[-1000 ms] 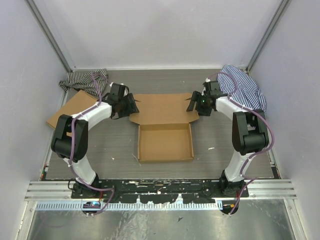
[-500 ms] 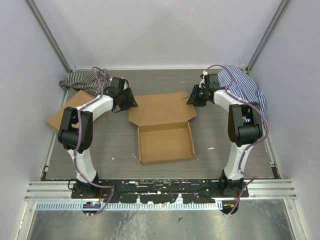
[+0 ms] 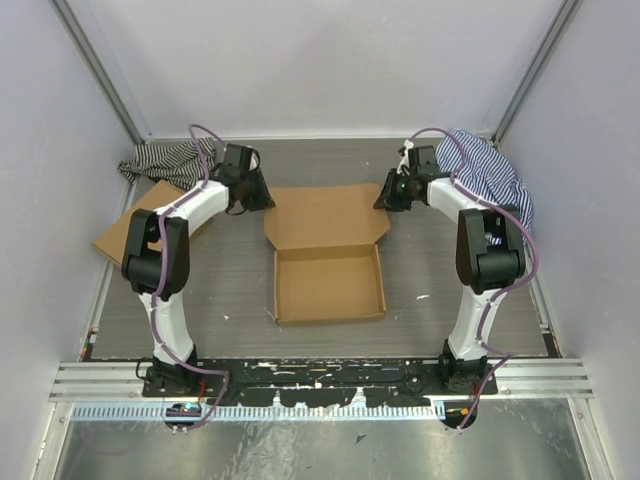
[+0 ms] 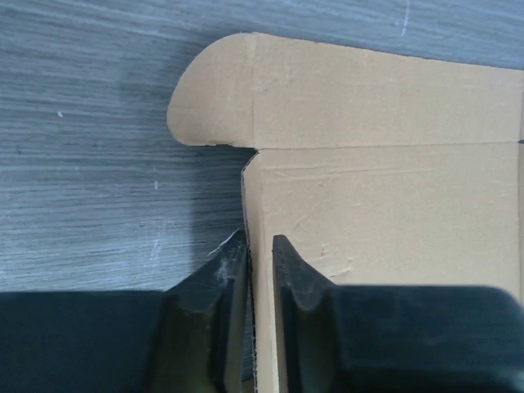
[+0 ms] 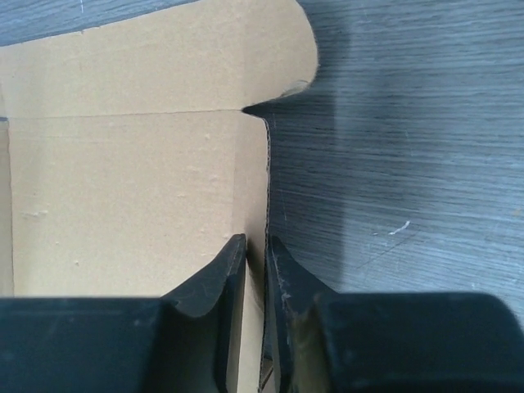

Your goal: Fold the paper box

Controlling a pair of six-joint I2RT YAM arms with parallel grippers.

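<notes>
Top external: paper box (image 3: 330,285) centred between arms, tray formed, lid flat behind; left gripper (image 3: 258,198) and right gripper (image 3: 386,195) at lid's side edges.
Left wrist: fingers (image 4: 214,286) pinch side flap upright, probably for tucking.
Right wrist: fingers (image 5: 225,278) pinch opposite flap likewise.

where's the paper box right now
Top view: the paper box lies centred on the table, lid open on the far side, left gripper and right gripper clamping the lid's side edges.
</notes>
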